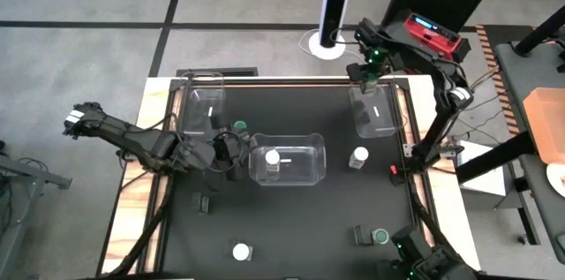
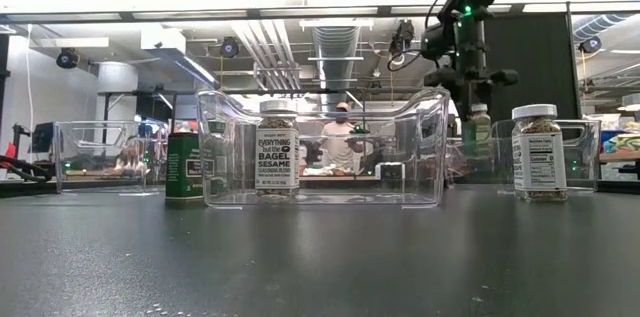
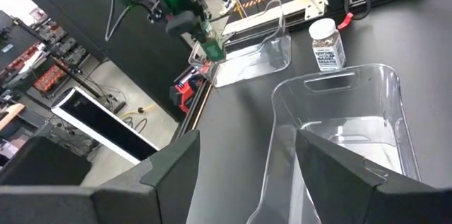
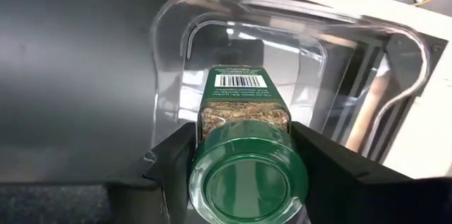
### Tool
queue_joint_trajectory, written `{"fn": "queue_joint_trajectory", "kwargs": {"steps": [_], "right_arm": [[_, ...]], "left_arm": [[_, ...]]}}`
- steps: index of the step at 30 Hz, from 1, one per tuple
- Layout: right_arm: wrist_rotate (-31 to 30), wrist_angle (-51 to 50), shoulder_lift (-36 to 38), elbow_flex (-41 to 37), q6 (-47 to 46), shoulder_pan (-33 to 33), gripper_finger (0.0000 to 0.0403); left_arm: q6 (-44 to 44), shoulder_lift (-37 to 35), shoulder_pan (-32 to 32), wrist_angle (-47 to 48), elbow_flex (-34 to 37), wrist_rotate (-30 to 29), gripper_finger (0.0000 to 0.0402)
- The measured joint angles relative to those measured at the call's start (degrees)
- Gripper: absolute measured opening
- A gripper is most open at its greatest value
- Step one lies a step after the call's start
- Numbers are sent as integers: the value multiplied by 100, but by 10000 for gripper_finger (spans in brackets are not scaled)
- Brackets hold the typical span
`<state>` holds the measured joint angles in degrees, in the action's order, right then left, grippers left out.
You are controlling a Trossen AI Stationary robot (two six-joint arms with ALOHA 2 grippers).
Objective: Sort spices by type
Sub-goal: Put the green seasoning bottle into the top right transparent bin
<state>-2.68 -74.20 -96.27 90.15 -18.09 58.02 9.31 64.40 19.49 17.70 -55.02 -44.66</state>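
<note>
Black matte desk (image 1: 291, 227) carries three clear rectangular plastic bins (image 1: 287, 160); small cylindrical spice jars (image 1: 358, 157) scattered centre and lower frame.

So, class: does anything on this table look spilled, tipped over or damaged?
Nothing stands out. The white-lidded jars stand upright, one inside the middle bin, and no spill shows. The right gripper holds a green-lidded jar over the far right bin. The left gripper is open beside the middle bin.
</note>
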Motion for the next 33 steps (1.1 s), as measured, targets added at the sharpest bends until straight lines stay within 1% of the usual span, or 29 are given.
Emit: {"fn": "queue_joint_trajectory", "kwargs": {"steps": [7,18,24,33], "right_arm": [[280,491,15,-522,164,105,195],[332,1018,7,-1125,200,127,195],[324,1228,15,-1294,203,129,195],[316,1345,4,-1365,222,127,239]], "left_arm": [[-18,0,0,8,0,0,219],[-103,0,0,11,0,2,219],[-129,0,0,11,0,2,219],[-189,0,0,21,0,13,219]]}}
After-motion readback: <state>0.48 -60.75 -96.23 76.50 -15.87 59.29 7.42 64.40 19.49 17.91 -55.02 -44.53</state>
